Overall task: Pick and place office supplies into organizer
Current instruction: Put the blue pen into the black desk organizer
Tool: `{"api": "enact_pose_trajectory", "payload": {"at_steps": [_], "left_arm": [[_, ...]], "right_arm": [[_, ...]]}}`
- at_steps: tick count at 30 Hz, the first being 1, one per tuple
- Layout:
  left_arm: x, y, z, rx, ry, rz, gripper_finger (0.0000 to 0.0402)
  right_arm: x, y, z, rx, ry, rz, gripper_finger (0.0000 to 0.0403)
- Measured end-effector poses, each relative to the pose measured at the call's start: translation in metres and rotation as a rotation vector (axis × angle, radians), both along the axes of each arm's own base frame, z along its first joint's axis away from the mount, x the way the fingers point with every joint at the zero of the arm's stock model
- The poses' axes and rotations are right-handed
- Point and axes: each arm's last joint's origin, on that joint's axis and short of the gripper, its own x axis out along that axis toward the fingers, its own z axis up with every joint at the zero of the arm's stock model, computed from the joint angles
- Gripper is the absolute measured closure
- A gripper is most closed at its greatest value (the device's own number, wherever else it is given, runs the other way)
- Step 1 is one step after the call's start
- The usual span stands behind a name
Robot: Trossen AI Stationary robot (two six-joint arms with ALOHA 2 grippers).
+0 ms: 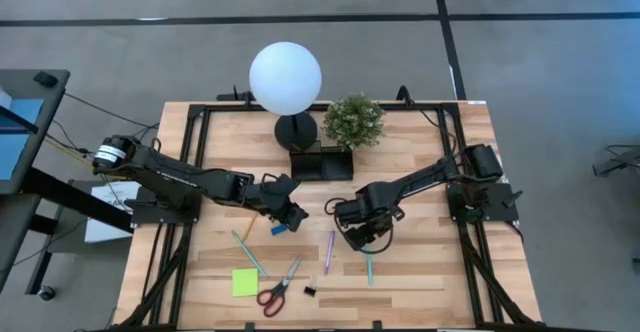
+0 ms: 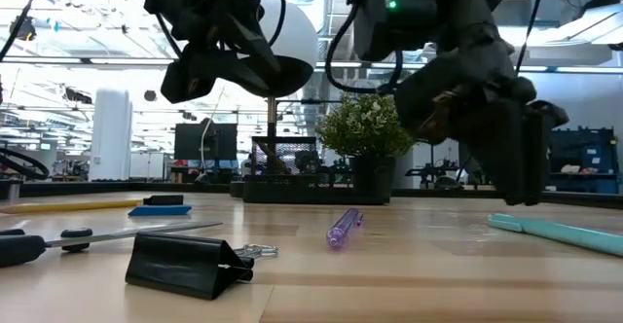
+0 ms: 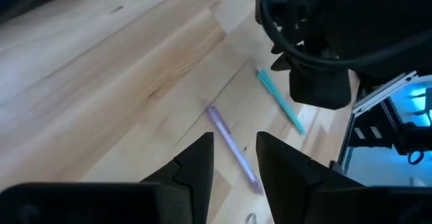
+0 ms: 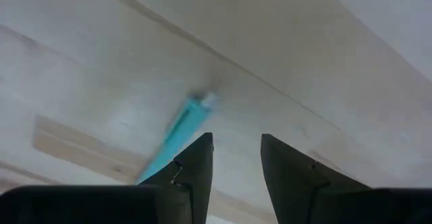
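My left gripper [image 1: 295,215] hovers open above mid-table, holding nothing; its wrist view looks down past the fingers [image 3: 234,140] at a purple pen [image 3: 233,146] lying flat. My right gripper [image 1: 362,240] is open, pointing steeply down, low over the wood just beside a teal pen [image 4: 177,135] that lies flat [image 1: 368,267]. The black organizer [image 1: 322,162] stands at the far middle, in front of the lamp. A blue eraser [image 1: 277,230], a second teal pen [image 1: 248,252], a green sticky pad [image 1: 244,282], red-handled scissors [image 1: 278,290] and a black binder clip [image 2: 185,263] lie on the near half.
A white globe lamp [image 1: 286,77] on a round black base and a potted plant [image 1: 353,120] stand at the far edge beside the organizer. A pale wooden strip [image 1: 385,286] lies near the front edge. Bare wood shows right of the teal pen.
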Motion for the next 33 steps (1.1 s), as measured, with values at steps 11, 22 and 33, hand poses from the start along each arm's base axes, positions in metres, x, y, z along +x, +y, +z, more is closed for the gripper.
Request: {"api": "enact_pose_trajectory", "payload": {"at_steps": [11,22,33], "left_arm": [[-0.001,0.0,-0.001,0.002,0.012,-0.009,0.0294],[-0.001,0.0,-0.001,0.001,0.012,-0.008,0.0294],[-0.001,0.0,-0.001,0.001,0.012,-0.002,0.0294]], "right_arm": [[0.011,-0.013,-0.012,-0.02,-0.044,-0.006,0.0285],[0.01,-0.007,-0.012,-0.024,-0.05,0.011,0.0285],[0.013,-0.005,-0.012,-0.011,-0.096,0.038,0.0352]]}}
